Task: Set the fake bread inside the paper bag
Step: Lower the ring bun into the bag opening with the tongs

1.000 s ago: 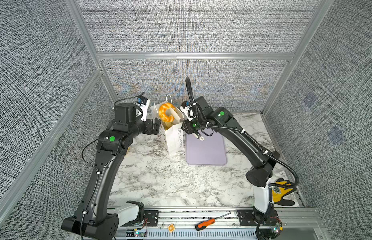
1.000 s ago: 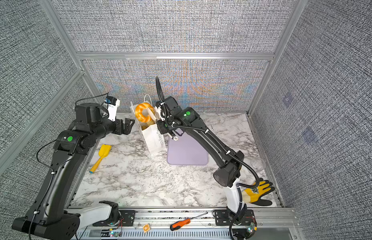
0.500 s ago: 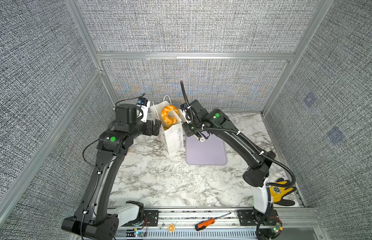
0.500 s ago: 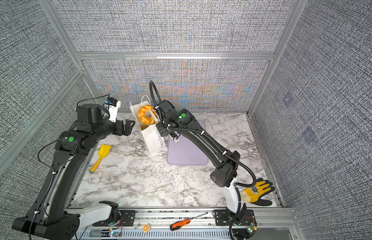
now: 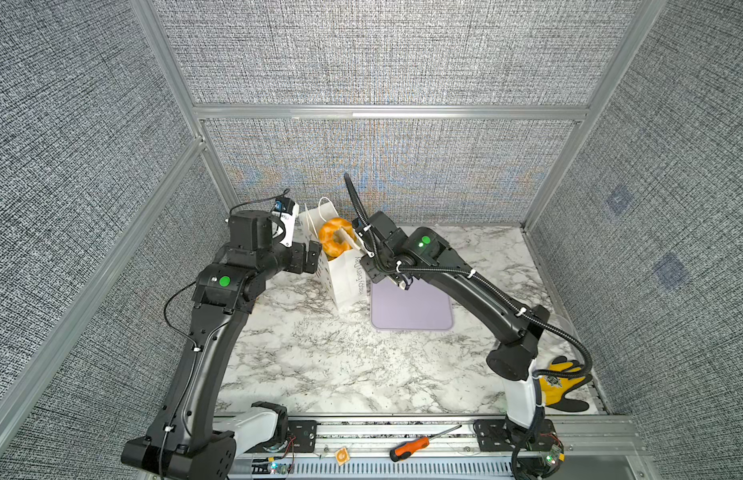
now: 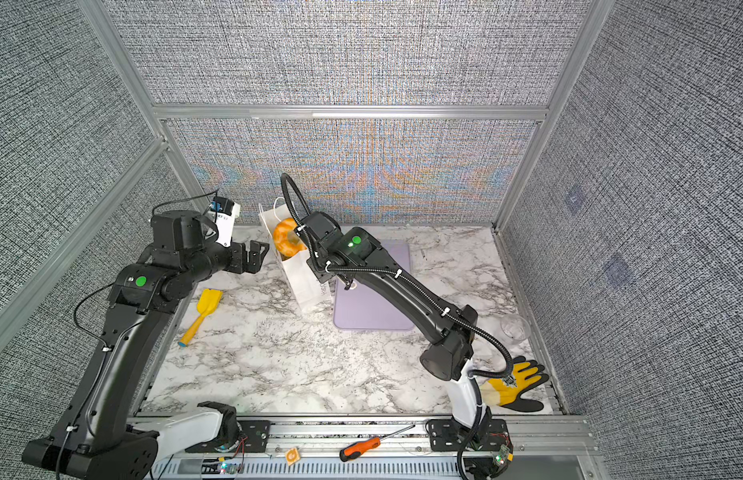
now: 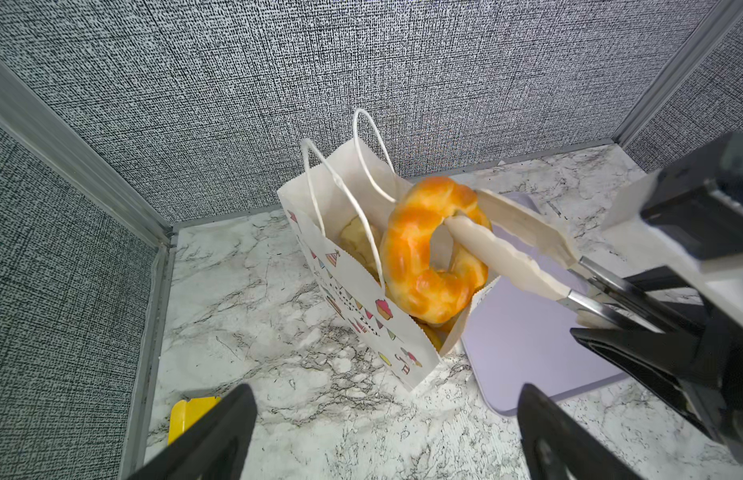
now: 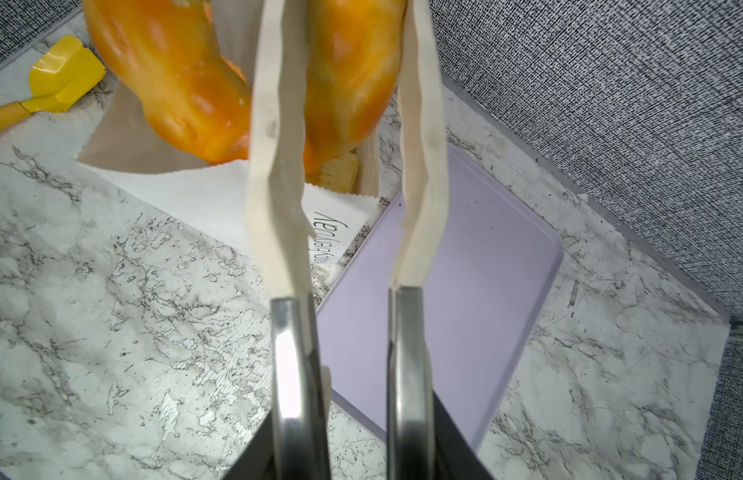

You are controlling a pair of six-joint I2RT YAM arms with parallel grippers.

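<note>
Fake bread ring [image 7: 403, 253], glossy golden-orange with a twisted surface, stands on edge in the paper bag [image 7: 353, 299] mouth, upper half above the rim, more pastries [image 7: 357, 237] below it. Lilac tray [image 7: 527, 332] is just beside the bag. Right gripper [image 8: 353, 449] is clamped on tongs [image 7: 507, 257]; the cream tips straddle the ring's side, one through the hole. Left gripper [image 7: 384, 395] is spread wide, empty, near the bag.

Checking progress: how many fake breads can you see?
3: a ring in tongs at the mouth of the paper bag, two others partly visible inside it; more may be hidden.
</note>
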